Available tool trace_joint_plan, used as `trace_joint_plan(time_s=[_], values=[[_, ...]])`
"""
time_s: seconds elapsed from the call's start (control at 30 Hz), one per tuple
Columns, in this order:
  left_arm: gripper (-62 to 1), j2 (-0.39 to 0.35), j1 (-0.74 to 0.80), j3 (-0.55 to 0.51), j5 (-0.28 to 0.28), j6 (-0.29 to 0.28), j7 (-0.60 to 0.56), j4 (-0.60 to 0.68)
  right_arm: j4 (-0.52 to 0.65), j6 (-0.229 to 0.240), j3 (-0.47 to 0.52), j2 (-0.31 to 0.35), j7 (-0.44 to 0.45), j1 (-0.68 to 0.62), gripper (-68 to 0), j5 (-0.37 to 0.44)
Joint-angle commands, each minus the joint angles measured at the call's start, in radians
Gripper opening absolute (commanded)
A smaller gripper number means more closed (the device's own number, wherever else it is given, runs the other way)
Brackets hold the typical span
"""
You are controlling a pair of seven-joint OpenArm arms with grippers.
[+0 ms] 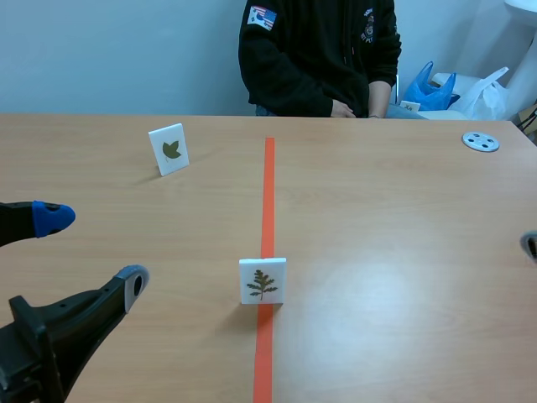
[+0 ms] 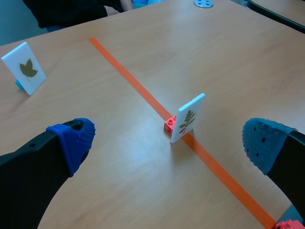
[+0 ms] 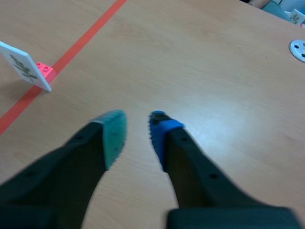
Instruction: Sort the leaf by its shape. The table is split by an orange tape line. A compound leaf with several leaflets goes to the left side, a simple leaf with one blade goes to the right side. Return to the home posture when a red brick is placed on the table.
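Note:
A white card with a many-leaflet compound leaf (image 1: 262,281) stands upright on the orange tape line (image 1: 268,185), propped by a small pink brick (image 2: 169,124). My left gripper (image 1: 92,249) hovers open to the left of it. In the left wrist view the card (image 2: 187,118) is just ahead of the wide-open left gripper (image 2: 167,141), slightly toward one finger. My right gripper (image 3: 138,132) is shut on nothing, with a narrow gap between its pads. It is well off to the side of the card (image 3: 21,66) and shows only at the scene's right edge (image 1: 530,245).
A second card with a broad leaf (image 1: 169,149) stands at the far left (image 2: 25,68). A grey disc (image 1: 481,141) lies at the far right. A person (image 1: 319,50) sits across the table. A pinkish-red studded piece (image 2: 288,224) lies by the tape's near end.

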Motion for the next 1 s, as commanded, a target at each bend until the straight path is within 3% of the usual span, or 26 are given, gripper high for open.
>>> trace_joint_plan(time_s=[0.0,0.07,0.2,0.5,0.73,0.97], values=[[1.4,0.007,0.000,-0.005,-0.006,-0.002,-0.015,0.010,0.008,-0.005,-0.006,-0.003,0.014,0.026,-25.7,0.003],[1.4,0.008,0.000,-0.005,-0.006,-0.002,-0.014,0.010,0.007,-0.017,-0.006,-0.003,0.019,0.034,-11.3,0.003],[1.4,0.007,0.000,-0.005,-0.006,-0.002,-0.014,0.010,0.006,-0.082,-0.006,-0.003,0.018,0.046,-2.9,0.003],[1.4,0.007,0.000,-0.005,-0.006,-0.002,-0.014,0.010,-0.021,-0.087,-0.040,0.024,-0.004,0.096,-2.2,0.003],[1.4,0.007,0.000,-0.005,-0.006,-0.002,-0.014,0.010,-0.140,-0.083,-0.201,0.084,-0.004,0.235,-2.3,0.002],[1.4,0.007,0.000,-0.005,-0.006,-0.002,-0.014,0.010,-0.254,-0.060,-0.412,0.089,0.001,0.402,-2.3,-0.046]])
